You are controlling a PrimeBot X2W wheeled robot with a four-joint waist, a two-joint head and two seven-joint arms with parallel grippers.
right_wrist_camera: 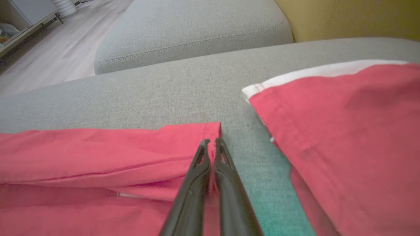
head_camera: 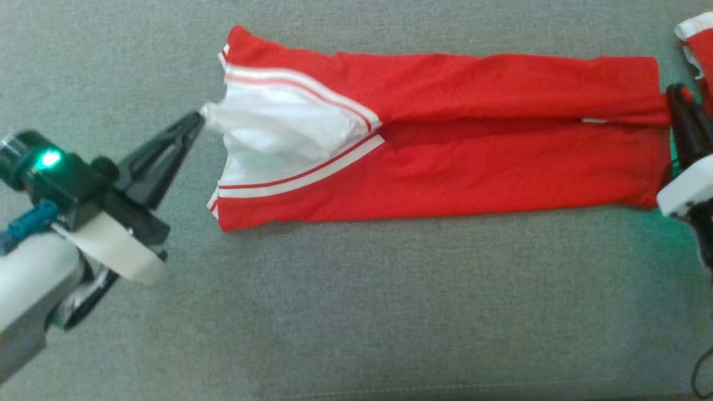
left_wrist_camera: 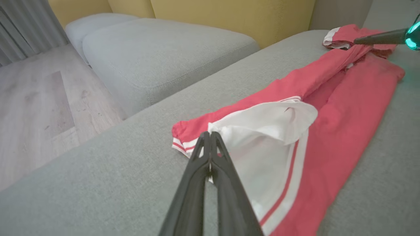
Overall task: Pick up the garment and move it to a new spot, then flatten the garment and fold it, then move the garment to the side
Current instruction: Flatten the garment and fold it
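The garment (head_camera: 445, 145) is red with white stripes and a white inner panel. It lies stretched in a long band across the grey sofa seat (head_camera: 356, 312). My left gripper (head_camera: 199, 120) is shut on a pinch of the white panel at the band's left end; its tips (left_wrist_camera: 210, 134) meet on the white cloth of the garment (left_wrist_camera: 328, 124). At the right end, my right gripper (head_camera: 671, 97) is shut on the red hem. In the right wrist view its fingers (right_wrist_camera: 211, 141) clamp the corner of the garment (right_wrist_camera: 98, 154).
More red cloth with a white edge (head_camera: 699, 39) (right_wrist_camera: 344, 131) lies beyond the right gripper; I cannot tell whether it joins the garment. A yellow backrest (left_wrist_camera: 229, 16), another grey cushion (left_wrist_camera: 157, 49) and wooden floor (left_wrist_camera: 32, 98) lie past the seat's edge.
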